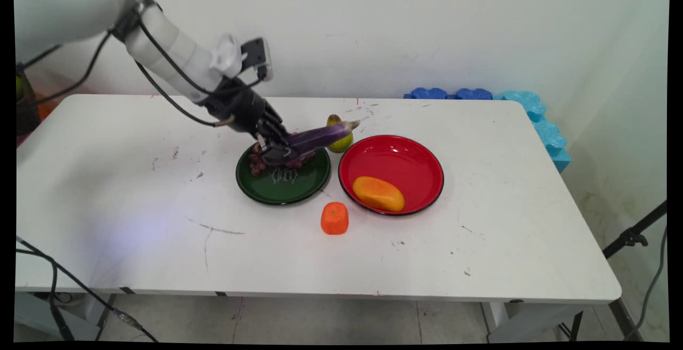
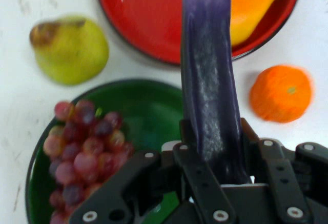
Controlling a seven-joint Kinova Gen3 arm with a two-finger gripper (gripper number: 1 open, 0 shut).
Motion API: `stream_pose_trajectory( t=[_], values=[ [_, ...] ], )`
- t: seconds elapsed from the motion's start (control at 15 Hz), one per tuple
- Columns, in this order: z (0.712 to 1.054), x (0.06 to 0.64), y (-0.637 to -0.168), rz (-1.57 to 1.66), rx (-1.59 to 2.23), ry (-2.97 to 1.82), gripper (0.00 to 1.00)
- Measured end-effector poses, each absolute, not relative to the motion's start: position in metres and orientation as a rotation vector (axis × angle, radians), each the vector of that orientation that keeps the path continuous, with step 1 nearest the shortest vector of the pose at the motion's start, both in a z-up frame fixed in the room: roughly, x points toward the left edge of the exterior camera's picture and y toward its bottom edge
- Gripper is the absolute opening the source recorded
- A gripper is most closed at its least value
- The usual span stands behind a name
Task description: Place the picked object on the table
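Two plates share the tabletop [image 1: 480,264]: red plate [image 1: 392,160] with mango [image 1: 378,193], green plate [image 1: 291,187] with grapes [image 1: 257,163]. Claw [image 1: 284,151], clamped on eggplant [image 1: 320,135], hovers above; pear [image 1: 341,142] far, orange [image 1: 334,217] near.

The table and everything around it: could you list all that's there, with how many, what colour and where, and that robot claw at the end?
table: one, white, scuffed, fills the view
green plate: one, dark green, mid-table
grapes: one bunch, reddish purple, on the green plate
red plate: one, red, right of the green plate
mango: one, orange-yellow, in the red plate
pear: one, yellow-green, behind the plates
orange: one, orange, in front of the plates
foam mats: several, blue, along the table's far right edge
eggplant: one, purple, in the claw, above the green plate
claw: one, black, shut on the eggplant
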State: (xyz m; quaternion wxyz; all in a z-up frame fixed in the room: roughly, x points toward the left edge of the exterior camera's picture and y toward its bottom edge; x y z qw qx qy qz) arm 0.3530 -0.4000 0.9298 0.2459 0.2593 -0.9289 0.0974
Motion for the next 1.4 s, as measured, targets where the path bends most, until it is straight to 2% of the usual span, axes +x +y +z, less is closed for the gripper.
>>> stream_pose_trajectory(
  t=[0.2,0.47,0.8,1.07,1.4],
  values=[
    [0.955,0.334,-0.383,0.251,0.650,-2.519,0.00],
    [0.957,0.309,-0.356,0.219,0.606,-2.534,0.00],
    [0.919,0.278,-0.329,0.200,0.580,-2.597,0.00],
    [0.878,0.262,-0.321,0.189,0.582,-2.645,0.00],
    [0.844,0.251,-0.318,0.178,0.568,-2.685,0.00]
  ],
)
